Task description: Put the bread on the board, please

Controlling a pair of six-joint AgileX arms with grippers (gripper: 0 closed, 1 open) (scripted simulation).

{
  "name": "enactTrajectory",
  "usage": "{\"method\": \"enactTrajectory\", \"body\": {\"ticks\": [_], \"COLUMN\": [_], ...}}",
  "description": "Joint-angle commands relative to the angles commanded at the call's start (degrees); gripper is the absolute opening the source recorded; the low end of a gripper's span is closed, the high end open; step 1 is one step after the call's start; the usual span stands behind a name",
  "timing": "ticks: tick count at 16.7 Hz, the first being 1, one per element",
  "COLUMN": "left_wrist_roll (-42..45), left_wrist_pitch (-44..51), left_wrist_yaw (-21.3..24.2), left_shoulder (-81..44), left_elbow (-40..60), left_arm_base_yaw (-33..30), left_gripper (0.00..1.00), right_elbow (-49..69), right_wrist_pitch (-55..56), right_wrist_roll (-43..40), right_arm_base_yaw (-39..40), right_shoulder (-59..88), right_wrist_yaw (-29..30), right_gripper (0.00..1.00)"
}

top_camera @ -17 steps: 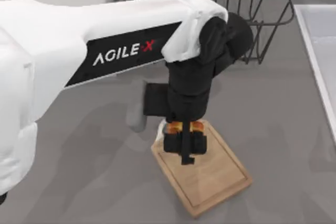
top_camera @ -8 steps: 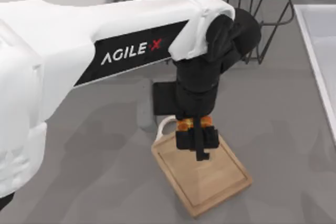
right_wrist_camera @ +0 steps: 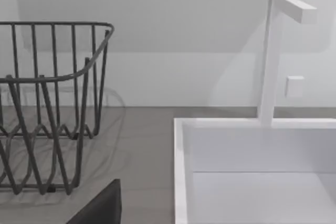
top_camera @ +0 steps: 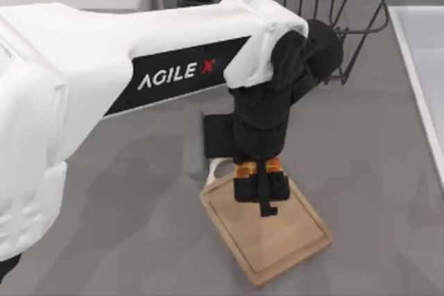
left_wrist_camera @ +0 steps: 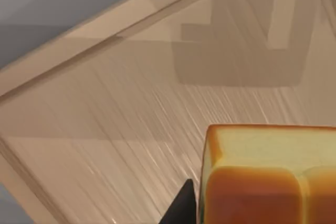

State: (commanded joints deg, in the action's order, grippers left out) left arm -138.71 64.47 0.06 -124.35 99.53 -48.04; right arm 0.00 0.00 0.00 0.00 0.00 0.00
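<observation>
Nearest in the top view, the board (top_camera: 267,230) lies on the grey table (top_camera: 125,240), turned at an angle so one corner points toward the near edge. Its near and right-hand corners are bare wood, with a groove running just inside the rim. Open table surrounds it on the left, the near side and the right.

Over the board's far end hangs the left gripper (top_camera: 261,188), pointing down from the long white left arm (top_camera: 139,67) that reaches in from the table's left. Its jaws are closed on the bread (top_camera: 258,167), whose orange-brown crust shows at both sides of the black fingers. In the left wrist view the bread (left_wrist_camera: 268,174) sits close against a dark finger (left_wrist_camera: 182,208), with the board's grain (left_wrist_camera: 131,129) and its grooved rim below it; whether the bread touches the wood I cannot tell. The board's white loop handle (top_camera: 216,166) peeks out just beside the gripper, on the far left end.

Farther back, a dark wire basket (top_camera: 305,5) stands behind the arm's wrist. At the table's right edge lies a white sink (top_camera: 416,53).

The right wrist view looks at the basket (right_wrist_camera: 47,108), the sink (right_wrist_camera: 252,161) and its white tap (right_wrist_camera: 278,51), with a dark piece of the right gripper (right_wrist_camera: 100,208) low in the picture; I cannot tell how its jaws stand.
</observation>
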Motion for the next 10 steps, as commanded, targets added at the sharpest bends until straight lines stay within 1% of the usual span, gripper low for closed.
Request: {"method": "enactTrajectory", "body": {"ticks": [10], "left_wrist_roll": [-0.15], "left_wrist_pitch": [-5.48], "left_wrist_yaw": [0.05], "left_shoulder": [-1.92], "left_elbow": [-4.05], "left_arm_base_yaw": [-0.33], "left_gripper": [0.00], "right_elbow": [0.00], "right_wrist_pitch": [0.00], "right_wrist_roll": [0.00], "right_arm_base_yaw": [0.00], "right_shoulder": [0.00], "right_wrist_yaw": [0.00], "right_gripper": [1.00]}}
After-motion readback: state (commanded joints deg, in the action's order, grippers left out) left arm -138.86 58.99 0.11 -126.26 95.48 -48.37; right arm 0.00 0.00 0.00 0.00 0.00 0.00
